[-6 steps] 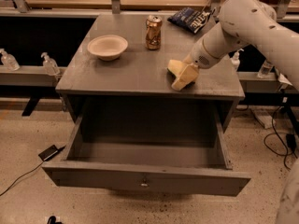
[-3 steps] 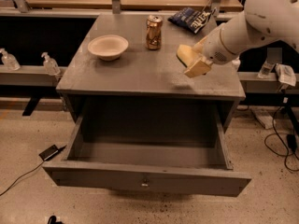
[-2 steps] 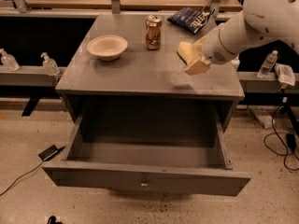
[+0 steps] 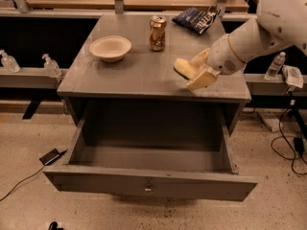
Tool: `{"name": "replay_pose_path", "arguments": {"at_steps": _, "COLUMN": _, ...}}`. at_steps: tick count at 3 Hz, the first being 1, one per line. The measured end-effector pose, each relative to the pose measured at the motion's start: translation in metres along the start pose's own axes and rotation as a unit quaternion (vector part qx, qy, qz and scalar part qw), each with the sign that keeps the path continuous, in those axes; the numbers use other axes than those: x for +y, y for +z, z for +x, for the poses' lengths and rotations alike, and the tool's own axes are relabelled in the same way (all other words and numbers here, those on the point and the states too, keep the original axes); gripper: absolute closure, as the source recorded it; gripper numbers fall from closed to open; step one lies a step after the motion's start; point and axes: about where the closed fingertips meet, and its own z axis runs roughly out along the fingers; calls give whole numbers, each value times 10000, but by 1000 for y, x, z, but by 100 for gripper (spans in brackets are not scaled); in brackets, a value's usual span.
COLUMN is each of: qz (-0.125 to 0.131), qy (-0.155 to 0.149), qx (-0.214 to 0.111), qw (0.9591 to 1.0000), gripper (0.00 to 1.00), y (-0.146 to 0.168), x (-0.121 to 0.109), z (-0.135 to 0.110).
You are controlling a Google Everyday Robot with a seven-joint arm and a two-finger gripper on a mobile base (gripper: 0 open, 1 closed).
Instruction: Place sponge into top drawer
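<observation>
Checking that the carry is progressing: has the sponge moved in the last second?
Yes. Measured against the can, the sponge, held in the gripper, has shifted left and toward the tabletop's front edge, nearer the open top drawer.

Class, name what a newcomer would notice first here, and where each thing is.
The robot's hand grips a pale yellow sponge over the cabinet top, front right. Below, the top drawer gapes wide open and empty. A bowl, can and snack bag sit further back.
</observation>
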Motion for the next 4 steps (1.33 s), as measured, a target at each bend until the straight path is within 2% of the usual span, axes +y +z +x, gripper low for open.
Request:
{"name": "replay_pose_path", "arguments": {"at_steps": 1, "qz": -1164, "qy": -669, "qx": -796, "qw": 9877, "gripper": 100, "y": -14, "x": 82, "z": 4}}
{"name": "replay_pose_path", "arguments": {"at_steps": 2, "qz": -1634, "qy": -1203, "qx": -1167, "qw": 9722, "gripper": 100, "y": -34, "x": 128, "z": 15}}
{"name": "replay_pose_path", "arguments": {"at_steps": 3, "qz": -1739, "qy": -1573, "qx": -889, "qw": 9680, "gripper": 83, "y": -26, "x": 155, "z": 38}}
{"name": "replay_pose_path", "arguments": {"at_steps": 4, "qz": -1772, "qy": -1899, "qx": -193, "qw": 9655, "gripper": 58, "y": 16, "x": 176, "z": 93}}
